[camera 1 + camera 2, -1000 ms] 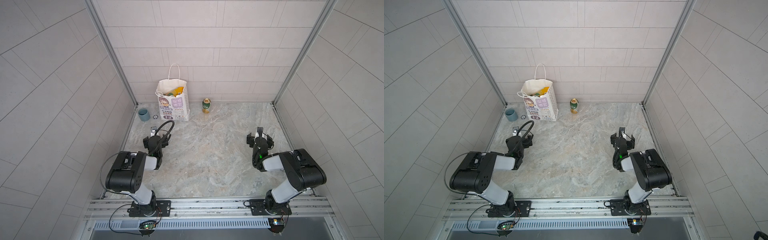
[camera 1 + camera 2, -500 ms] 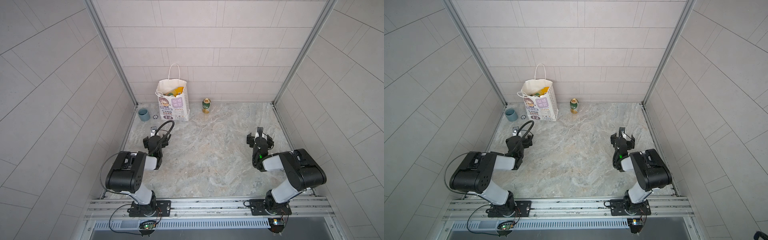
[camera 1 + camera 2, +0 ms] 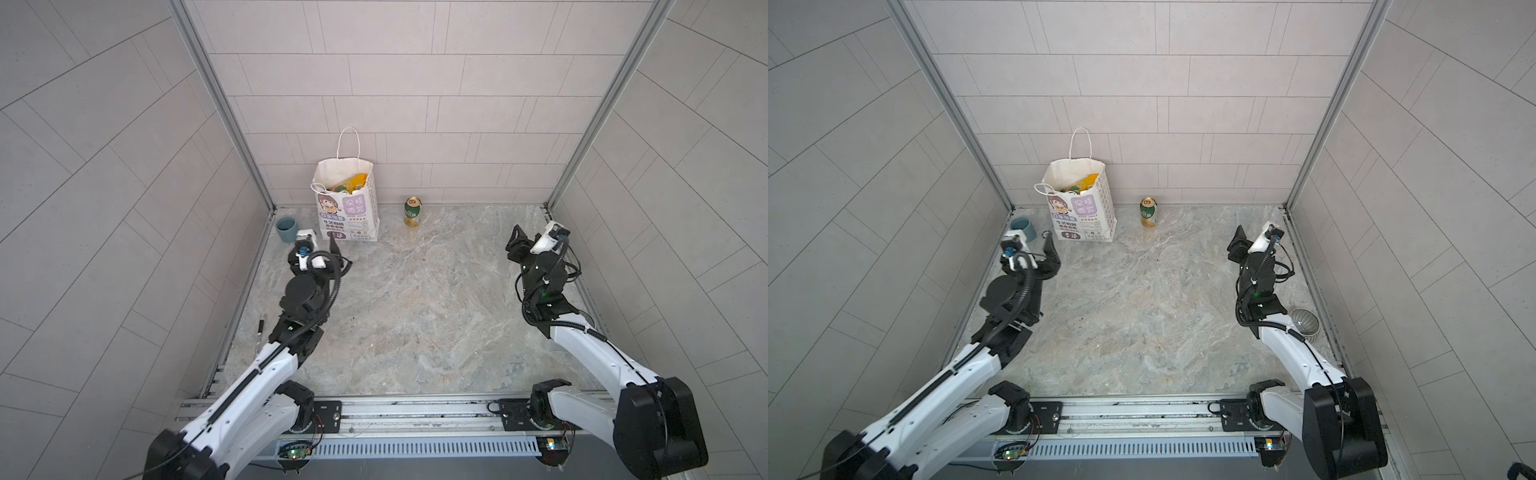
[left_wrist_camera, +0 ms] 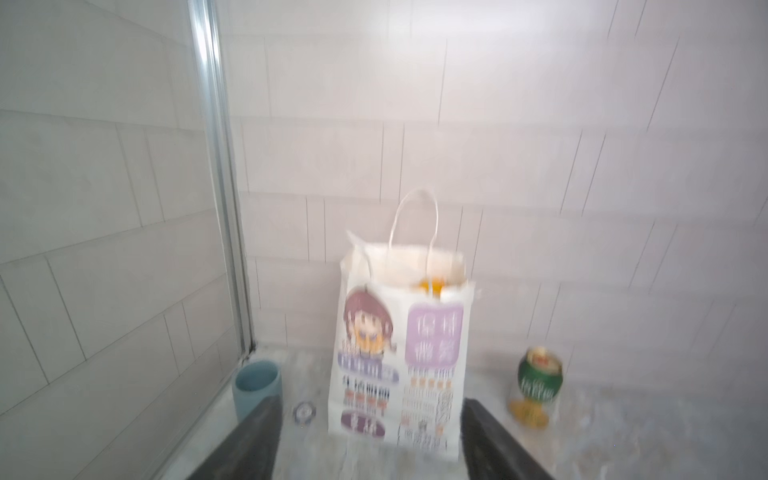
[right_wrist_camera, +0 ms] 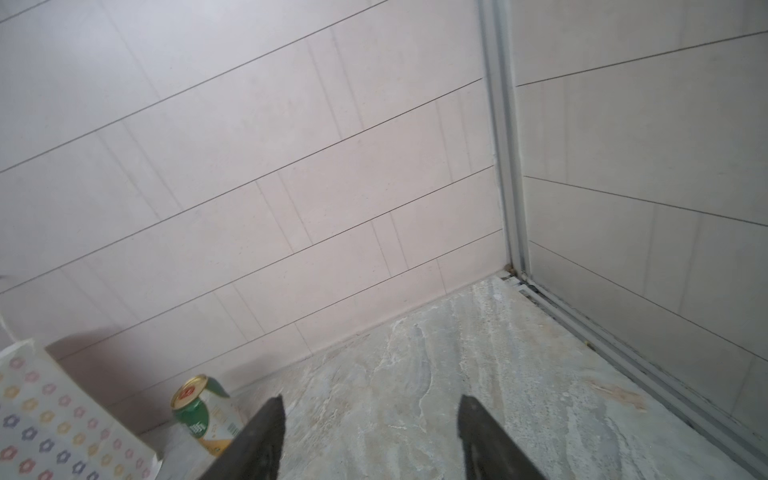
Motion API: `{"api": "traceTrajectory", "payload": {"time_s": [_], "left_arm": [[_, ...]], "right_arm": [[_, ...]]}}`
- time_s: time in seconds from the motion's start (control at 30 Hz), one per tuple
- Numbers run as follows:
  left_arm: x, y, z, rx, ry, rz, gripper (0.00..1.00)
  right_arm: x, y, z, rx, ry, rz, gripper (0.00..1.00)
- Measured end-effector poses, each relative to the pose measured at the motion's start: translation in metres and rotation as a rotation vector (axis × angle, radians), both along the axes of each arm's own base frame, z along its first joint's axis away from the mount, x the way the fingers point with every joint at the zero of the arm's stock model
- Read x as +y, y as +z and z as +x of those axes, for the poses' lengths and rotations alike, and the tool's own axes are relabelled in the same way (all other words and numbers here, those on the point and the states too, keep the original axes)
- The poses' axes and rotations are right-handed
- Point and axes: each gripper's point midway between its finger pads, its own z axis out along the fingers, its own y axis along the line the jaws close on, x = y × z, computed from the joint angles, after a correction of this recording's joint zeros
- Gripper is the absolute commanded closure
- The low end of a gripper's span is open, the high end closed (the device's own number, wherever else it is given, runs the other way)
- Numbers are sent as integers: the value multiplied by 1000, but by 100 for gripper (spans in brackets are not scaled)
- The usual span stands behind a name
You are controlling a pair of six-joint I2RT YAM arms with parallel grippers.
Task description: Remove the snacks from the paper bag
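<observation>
The paper bag (image 3: 348,212) stands upright against the back wall, left of centre in both top views, white with a cartoon girl and purple panels. Snacks (image 3: 357,181) poke out of its open top: a yellow-orange packet and something green beside it; the yellow shows in the left wrist view too (image 4: 432,286). My left gripper (image 3: 332,249) hovers just in front of the bag's lower left corner, open and empty (image 4: 370,400). My right gripper (image 3: 515,244) is far to the right near the side wall, open over bare floor (image 5: 370,399).
A green-gold can (image 3: 412,211) stands right of the bag. A grey-blue cup (image 3: 286,229) sits in the back left corner, a small round ring (image 4: 304,411) beside it. In a top view a metal bowl (image 3: 1304,322) lies by the right arm. A pen (image 3: 259,330) lies at the left edge.
Both arms have unfolded from their low folded pose and reached toward the back wall. The left gripper has come up close to the bag; the right one has risen near the right wall.
</observation>
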Motion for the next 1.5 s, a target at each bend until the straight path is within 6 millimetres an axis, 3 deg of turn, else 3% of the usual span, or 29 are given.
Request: {"api": "traceTrajectory", "payload": {"time_s": [0.03, 0.1, 0.17, 0.23, 0.33, 0.43, 0.6, 0.67, 0.83, 0.9, 1.07, 1.17, 1.27, 1.37, 1.5], "left_arm": [[6, 28, -4, -48, -3, -39, 67], [21, 68, -1, -89, -3, -72, 69], [41, 95, 15, -92, -3, -90, 72], [66, 111, 42, -57, -1, -116, 80], [96, 114, 97, 37, -41, -165, 81], [117, 85, 155, 164, -121, -237, 87], [145, 23, 231, 350, -239, -358, 90], [153, 9, 259, 392, -287, -384, 96], [158, -33, 320, 456, -419, -436, 99], [156, -61, 337, 486, -461, -482, 100], [149, -137, 359, 598, -482, -591, 100], [141, -163, 365, 638, -486, -629, 100], [130, -170, 368, 653, -497, -647, 100], [117, -165, 371, 640, -515, -636, 100], [103, -160, 376, 624, -537, -615, 100]], "right_arm": [[16, -2, 7, 28, 55, 10, 56], [49, -5, 15, 71, 158, 14, 56], [78, -5, 21, 103, 245, -2, 56], [104, -2, 29, 126, 322, -19, 55], [128, 3, 38, 142, 399, -33, 55], [139, 2, 41, 157, 449, -42, 54], [149, -17, 40, 218, 513, -69, 52], [153, -24, 39, 234, 537, -75, 51], [168, -39, 40, 262, 616, -65, 51], [176, -47, 42, 274, 650, -49, 50], [189, -48, 43, 252, 718, -18, 49], [194, -47, 45, 230, 744, 0, 49], [198, -54, 51, 237, 751, 27, 50], [201, -63, 66, 258, 746, 78, 54], [208, -55, 91, 251, 744, 143, 58]]}}
